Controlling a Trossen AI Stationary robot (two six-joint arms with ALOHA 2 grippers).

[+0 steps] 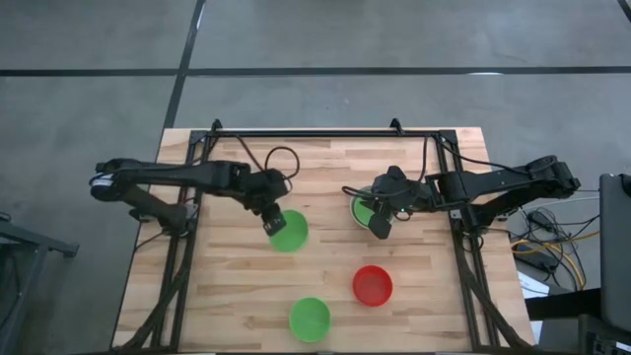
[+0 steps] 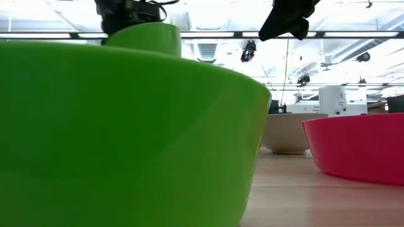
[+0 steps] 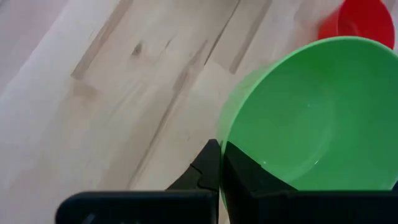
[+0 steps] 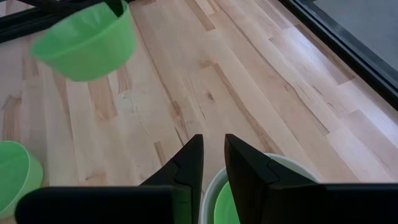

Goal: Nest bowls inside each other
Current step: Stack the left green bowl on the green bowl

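My left gripper (image 1: 273, 223) is shut on a bright green bowl (image 1: 289, 231) and holds it in the air over the middle of the table. The same bowl shows in the right wrist view (image 4: 87, 40). My right gripper (image 1: 380, 226) hovers with a narrow gap between its fingers over a pale white bowl (image 4: 208, 183). A green bowl (image 4: 224, 208) is nested in the white one. The white bowl (image 2: 287, 132) stands on its base on the table. A red bowl (image 1: 373, 285) and another green bowl (image 1: 310, 319) stand on their bases nearer the front edge. My left gripper pinches the green bowl's rim (image 3: 222, 138) on its far-left side, one finger inside the bowl and one outside. The fingers come slanting down from the table's left. The bowl hangs tilted and clear of the table.
The near green bowl (image 2: 126, 132) fills the low view's front, with the red bowl (image 2: 360, 145) to its right. Bare wood lies between the held bowl and the white one. Black frame rails (image 1: 315, 133) run along the table's far and side edges.
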